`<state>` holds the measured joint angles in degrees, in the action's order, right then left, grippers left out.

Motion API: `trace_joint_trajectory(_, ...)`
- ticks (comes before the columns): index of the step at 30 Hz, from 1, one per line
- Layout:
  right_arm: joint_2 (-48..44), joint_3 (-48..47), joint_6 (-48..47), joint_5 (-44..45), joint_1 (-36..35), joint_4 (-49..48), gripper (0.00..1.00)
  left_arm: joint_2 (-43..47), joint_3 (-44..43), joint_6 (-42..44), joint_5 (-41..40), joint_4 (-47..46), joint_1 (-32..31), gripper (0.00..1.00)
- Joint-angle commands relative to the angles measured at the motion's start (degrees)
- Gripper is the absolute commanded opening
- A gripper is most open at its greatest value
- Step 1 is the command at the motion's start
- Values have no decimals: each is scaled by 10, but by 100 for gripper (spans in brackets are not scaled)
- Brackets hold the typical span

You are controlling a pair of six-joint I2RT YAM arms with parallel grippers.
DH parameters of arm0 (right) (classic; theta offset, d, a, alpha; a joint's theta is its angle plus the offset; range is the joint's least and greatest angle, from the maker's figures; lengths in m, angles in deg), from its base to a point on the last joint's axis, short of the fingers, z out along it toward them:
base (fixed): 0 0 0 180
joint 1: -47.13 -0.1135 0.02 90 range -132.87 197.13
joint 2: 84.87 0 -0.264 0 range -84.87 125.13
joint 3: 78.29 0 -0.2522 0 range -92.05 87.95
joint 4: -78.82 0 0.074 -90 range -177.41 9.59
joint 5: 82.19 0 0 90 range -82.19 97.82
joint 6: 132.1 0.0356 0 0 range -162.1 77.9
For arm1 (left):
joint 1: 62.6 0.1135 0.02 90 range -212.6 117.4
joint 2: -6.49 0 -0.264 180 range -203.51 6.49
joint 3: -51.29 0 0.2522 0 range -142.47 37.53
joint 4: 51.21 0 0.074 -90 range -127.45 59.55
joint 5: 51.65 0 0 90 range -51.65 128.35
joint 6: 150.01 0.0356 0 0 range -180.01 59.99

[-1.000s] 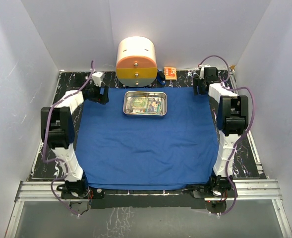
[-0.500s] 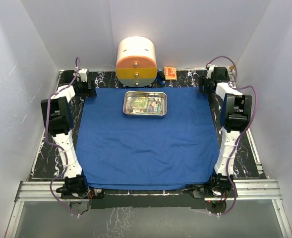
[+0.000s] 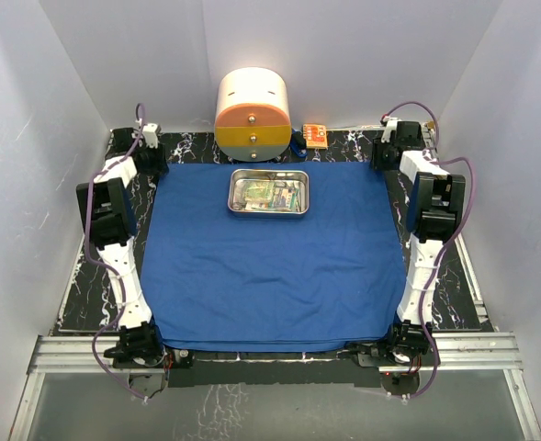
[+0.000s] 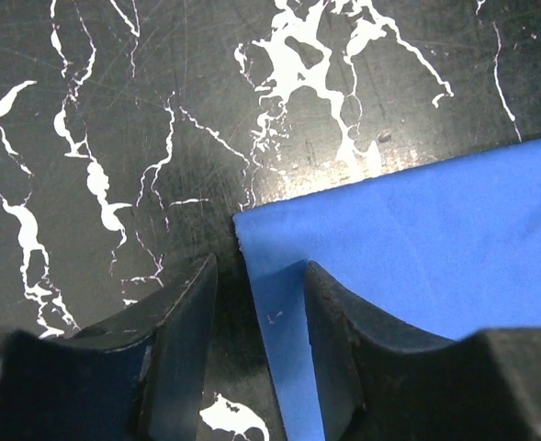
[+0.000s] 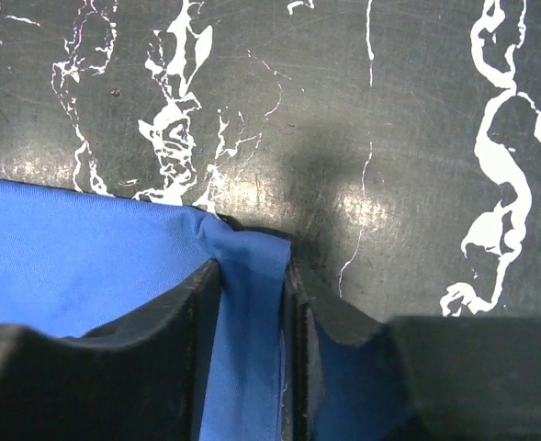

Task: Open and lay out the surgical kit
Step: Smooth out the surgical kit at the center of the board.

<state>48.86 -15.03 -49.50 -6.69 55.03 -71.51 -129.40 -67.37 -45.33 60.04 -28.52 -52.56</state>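
Overhead, the royal-blue cloth wrap (image 3: 270, 276) lies unfolded and nearly flat over the black, white-veined surface (image 3: 454, 294). The shiny rectangular steel tray (image 3: 231, 193) sits on its far middle with the small instruments and packets inside; they are too small to tell apart. A round cream-and-orange container (image 3: 252, 115) and a small orange box (image 3: 315, 135) stand behind the cloth, off it. The left end effector (image 3: 152, 156) is at the wrap's far left corner and the right end effector (image 3: 383, 156) is at the far right one.

From the left wrist, the jaws stand narrow but not closed. The cloth's corner edge lies flat in the gap, and a dark strip of surface shows between the cloth and the outer finger (image 4: 183, 340).

From the right wrist, a raised fold of the corner fills the gap between the fingers, so this end effector appears to be closing on the cloth.

Opening looks all but done; the step in hand seems to be squaring the far corners. Next, probably, each end effector needs to take hold of its corner so both can draw the far edge taut and even. The tray's contents then have to be laid out on the cloth.
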Motion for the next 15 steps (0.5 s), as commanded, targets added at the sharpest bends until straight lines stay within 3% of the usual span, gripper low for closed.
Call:
trace_joint_trajectory(1,19,-26,11,-16,-2,5,25,-14,27,-22,34,27,-2,35)
trace_joint_trajectory(6,34,-44,22,-6,-2,5,0,-32,7,-49,28,36,-2,0)
trace_joint_trajectory(15,55,-68,37,25,-1,-9,0,-56,-26,-70,-48,15,-3,0)
